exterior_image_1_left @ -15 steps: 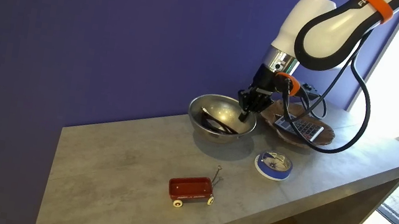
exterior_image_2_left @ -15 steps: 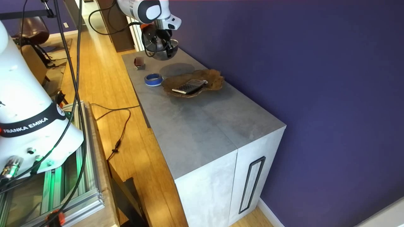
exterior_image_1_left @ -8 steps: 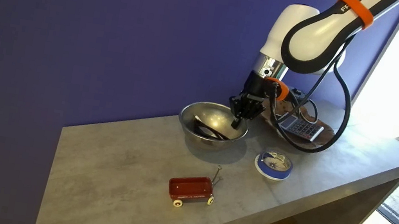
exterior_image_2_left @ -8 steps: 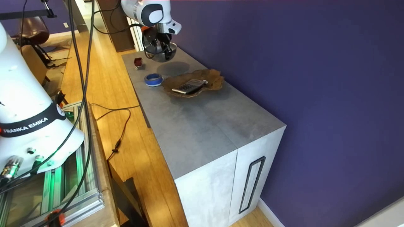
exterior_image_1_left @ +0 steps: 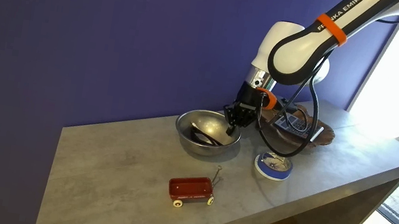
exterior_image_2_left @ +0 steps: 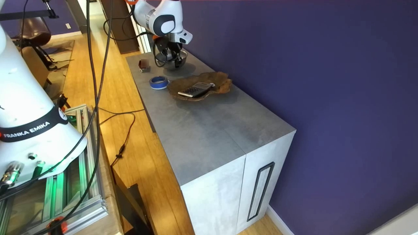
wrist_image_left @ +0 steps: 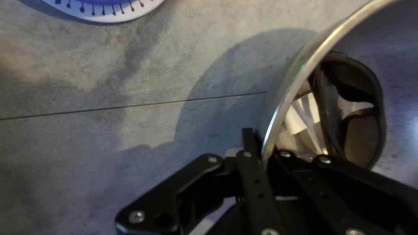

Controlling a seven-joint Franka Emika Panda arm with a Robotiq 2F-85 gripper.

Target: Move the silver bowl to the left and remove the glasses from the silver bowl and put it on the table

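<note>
The silver bowl (exterior_image_1_left: 199,149) is at the back of the grey table (exterior_image_1_left: 116,166), near the purple wall. It also shows in an exterior view (exterior_image_2_left: 171,66), partly behind the arm, and in the wrist view (wrist_image_left: 313,45). My gripper (exterior_image_1_left: 231,130) is shut on the bowl's right rim; in the wrist view the gripper (wrist_image_left: 264,153) has one finger outside the wall and one inside. The dark glasses (wrist_image_left: 362,138) lie inside the bowl, and show as a dark shape in an exterior view (exterior_image_1_left: 199,139). The bowl is close to the tabletop; I cannot tell whether it touches.
A red toy wagon (exterior_image_1_left: 191,189) stands in front of the bowl. A blue-and-white round dish (exterior_image_1_left: 273,171) sits to its right. A brown wooden board (exterior_image_2_left: 222,83) with a calculator (exterior_image_2_left: 197,88) lies behind that dish. The wall is close behind the bowl.
My gripper and the bowl have come down toward the table and slightly left in an exterior view. The bowl's shadow is now closer beneath it. The glasses moved along inside it.
</note>
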